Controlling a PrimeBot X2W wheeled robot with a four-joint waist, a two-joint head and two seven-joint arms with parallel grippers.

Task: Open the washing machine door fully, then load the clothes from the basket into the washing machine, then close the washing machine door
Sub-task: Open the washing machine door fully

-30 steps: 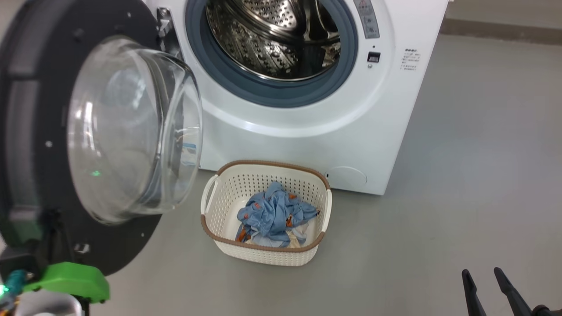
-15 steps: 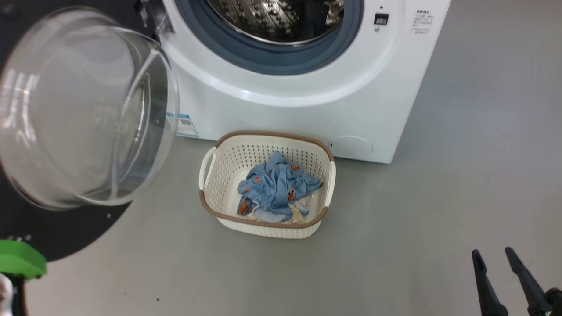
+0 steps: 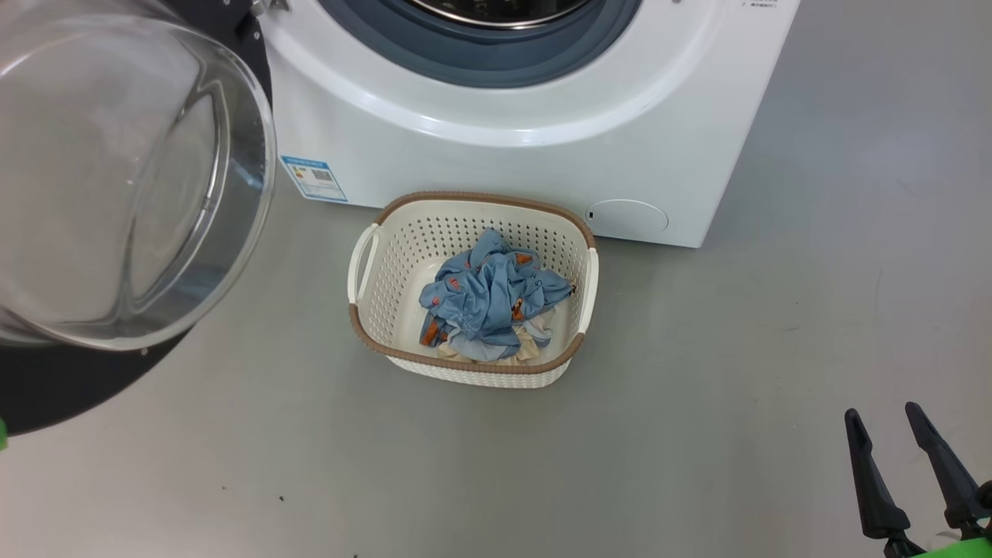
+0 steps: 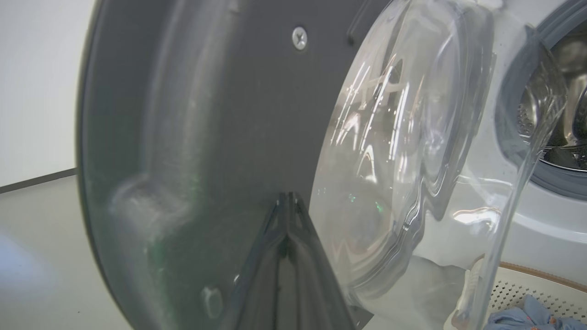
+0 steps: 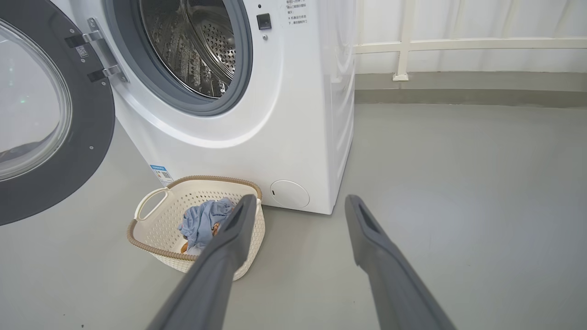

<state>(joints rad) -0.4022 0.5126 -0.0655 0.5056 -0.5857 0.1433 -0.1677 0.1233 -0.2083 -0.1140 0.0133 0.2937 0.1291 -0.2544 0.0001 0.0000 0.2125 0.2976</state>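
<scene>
The washing machine [image 3: 496, 155] [image 5: 257, 137] stands with its steel drum [image 5: 192, 46] exposed. Its door [image 3: 116, 178] [image 5: 41, 110] [image 4: 206, 137] hangs swung out to the left, black rim around a bulging glass bowl. On the floor in front sits the cream basket [image 3: 372, 325] [image 5: 151, 229], holding the light blue clothes [image 3: 492, 298] [image 5: 204, 222] over some cream cloth. My left gripper [image 4: 288, 198] is shut, its tips close against the door's dark inner rim; whether they touch it I cannot tell. My right gripper [image 3: 883, 415] [image 5: 298, 201] is open and empty, low at the right, well away from the basket.
Grey floor [image 3: 697, 387] spreads wide to the right of the machine and in front of the basket. A white railing [image 5: 458, 46] and a low kerb run along the far wall. A blue sticker [image 3: 314, 178] marks the machine's lower left corner.
The head camera has tilted down, so machine, basket and door have slid up in view. The green part of my left arm has nearly left the picture. The right gripper stays open.
</scene>
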